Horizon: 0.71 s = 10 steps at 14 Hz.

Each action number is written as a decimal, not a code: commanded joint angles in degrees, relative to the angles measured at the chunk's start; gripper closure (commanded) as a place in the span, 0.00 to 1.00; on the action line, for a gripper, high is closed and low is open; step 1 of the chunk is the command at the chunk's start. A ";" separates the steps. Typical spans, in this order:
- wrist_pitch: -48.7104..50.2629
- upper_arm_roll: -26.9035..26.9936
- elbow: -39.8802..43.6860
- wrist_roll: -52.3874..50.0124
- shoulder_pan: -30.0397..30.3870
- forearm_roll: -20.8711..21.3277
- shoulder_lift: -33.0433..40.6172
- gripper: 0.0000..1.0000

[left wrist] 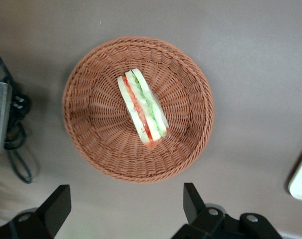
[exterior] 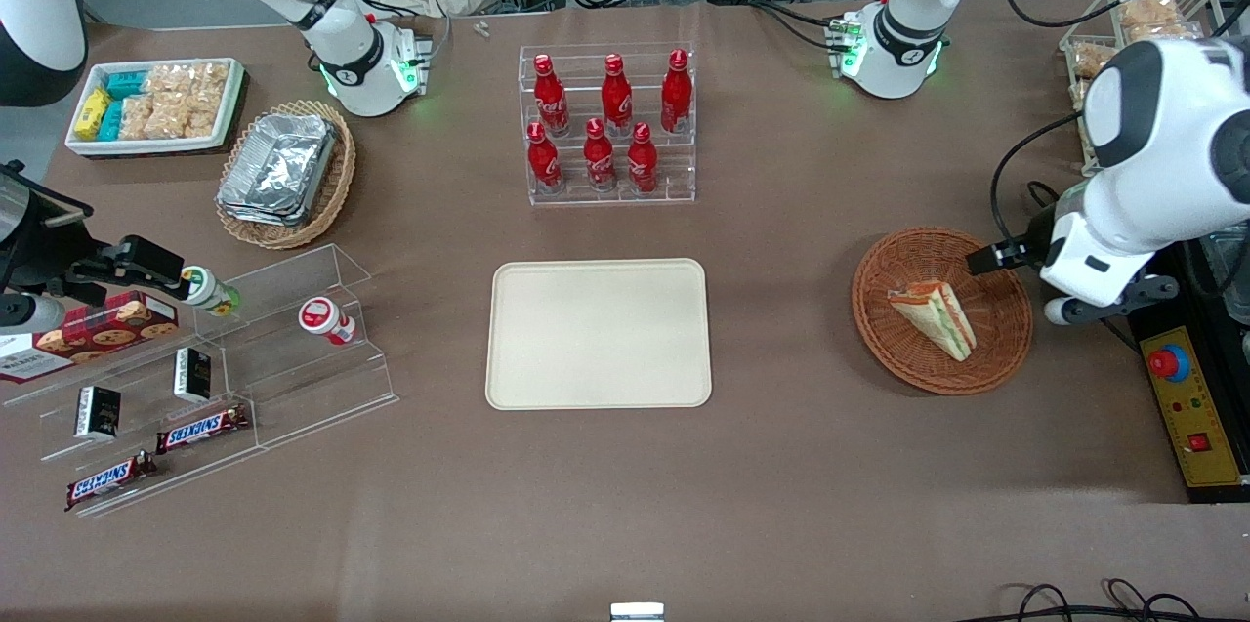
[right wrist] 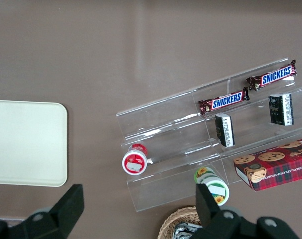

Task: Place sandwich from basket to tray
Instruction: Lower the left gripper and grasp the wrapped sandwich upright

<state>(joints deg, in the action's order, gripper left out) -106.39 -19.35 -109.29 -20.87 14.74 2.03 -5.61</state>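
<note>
**Sandwich not yet picked up, tray waiting**

Sandwich (exterior: 933,317) is seen lying on its side in the middle of the round brown basket (exterior: 996,349), at the working arm's end of the table. Nothing has been lifted so far. The gripper (left wrist: 126,205) is held above the table just beside the basket rim, with its two fingers spread wide and nothing between them; the sandwich is not touched. The cream tray (exterior: 599,333) is lying well apart from the basket, toward the middle of the table, and no food is placed on it. The whole work is judged to be left: lowering over the sandwich, gripping, carrying and setting down.
</note>
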 commanded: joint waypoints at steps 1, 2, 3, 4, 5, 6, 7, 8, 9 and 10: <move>-9.07 -0.07 -8.29 -5.48 -0.59 0.26 1.22 0.00; -11.10 -0.07 -9.96 -7.23 -0.59 0.17 0.78 0.00; -12.26 -0.07 -10.33 -11.08 -0.68 0.34 -0.36 0.00; -12.70 -0.16 -10.33 -14.34 -0.68 1.13 -1.67 0.00; -13.40 -0.16 -10.42 -16.63 -1.11 2.96 -2.64 0.00; -14.71 -0.07 -10.68 -19.00 -1.55 3.68 -3.52 0.00; -16.21 -0.07 -10.94 -20.86 -1.73 4.12 -4.23 0.00; -17.88 -0.16 -12.16 -21.83 -1.73 4.91 -4.76 0.00; -20.50 -0.07 -13.48 -22.71 -1.73 5.18 -5.02 0.00; -22.96 -0.07 -15.32 -23.07 -1.65 5.27 -5.02 0.00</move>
<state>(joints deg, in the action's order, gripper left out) -124.75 -19.48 -120.96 -41.25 13.29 5.68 -11.09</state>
